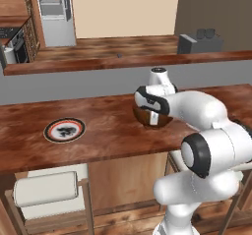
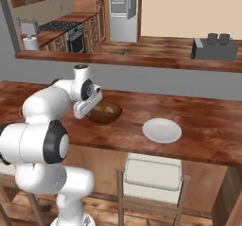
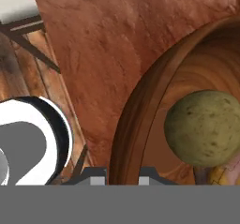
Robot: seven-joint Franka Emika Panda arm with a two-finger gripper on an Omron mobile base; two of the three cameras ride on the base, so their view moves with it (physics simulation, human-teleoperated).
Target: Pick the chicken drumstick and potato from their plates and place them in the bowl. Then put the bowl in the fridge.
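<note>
The dark-brown wooden bowl (image 1: 165,119) (image 2: 106,112) stands on the wooden counter. My gripper (image 3: 122,176) (image 1: 154,119) (image 2: 80,112) is shut on the bowl's near rim (image 3: 133,124), one fingertip on each side of the wall. Inside the bowl lies the greenish-brown potato (image 3: 205,127), and a pale edge of the chicken drumstick (image 3: 226,175) shows beside it. The black-rimmed plate (image 1: 64,130) sits bare to the left of the bowl. To the bowl's right, the plain white plate (image 2: 162,130) is bare too. The light-grey fridge (image 1: 54,10) (image 2: 124,7) stands open across the room.
Cushioned stools (image 1: 45,190) (image 2: 153,172) are tucked under the counter's near edge. A grey box-shaped thing stands beyond the far raised counter. An oven and wooden cabinets (image 2: 75,37) line the far left wall.
</note>
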